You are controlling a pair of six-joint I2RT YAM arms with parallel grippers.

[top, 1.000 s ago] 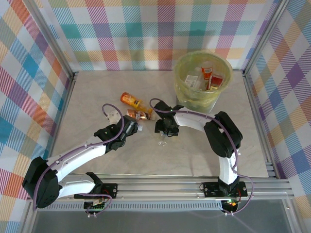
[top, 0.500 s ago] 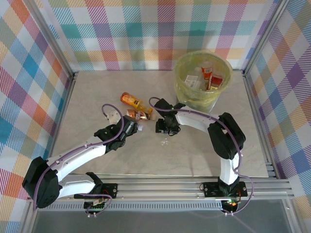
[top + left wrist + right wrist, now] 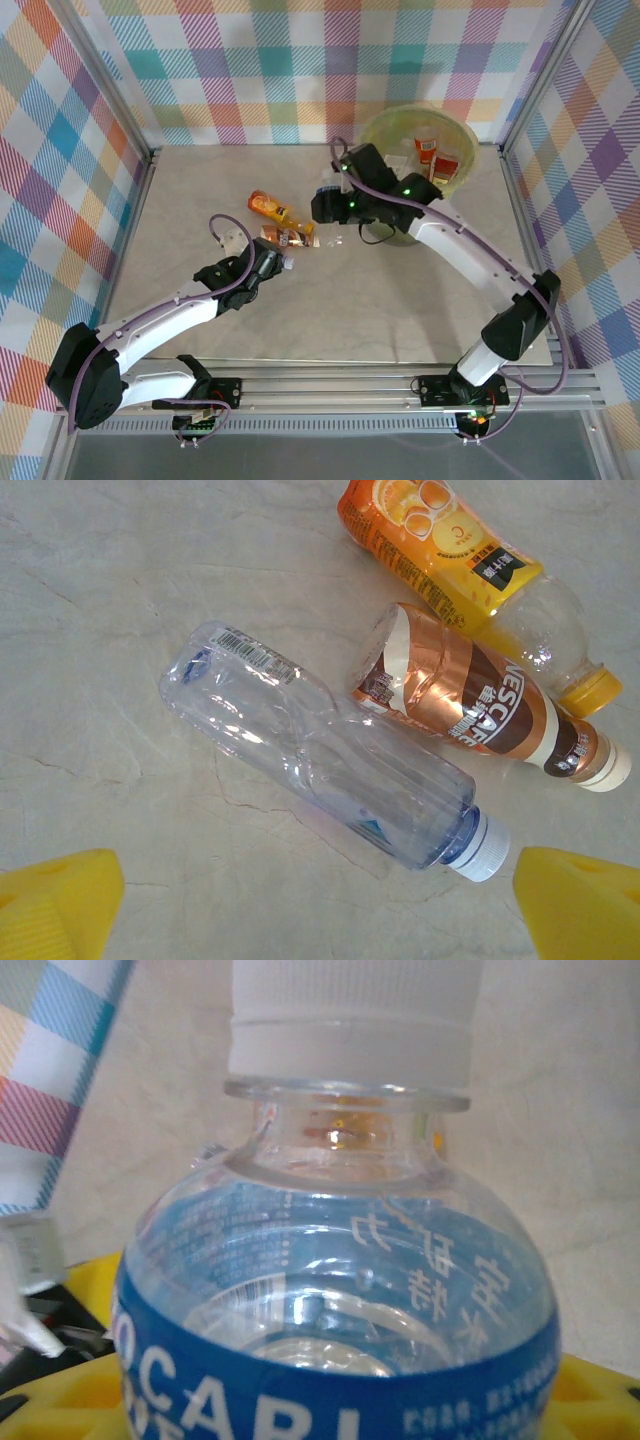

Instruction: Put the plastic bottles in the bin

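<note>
The right gripper (image 3: 330,205), pinching the blue-labelled bottle (image 3: 340,1290), should release only once the bin (image 3: 370,140) lies squarely beneath its jaws.

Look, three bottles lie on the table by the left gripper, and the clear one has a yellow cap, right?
Not quite: the clear bottle has a white cap, not a yellow one, as the left wrist view shows. The rest is right.
</note>
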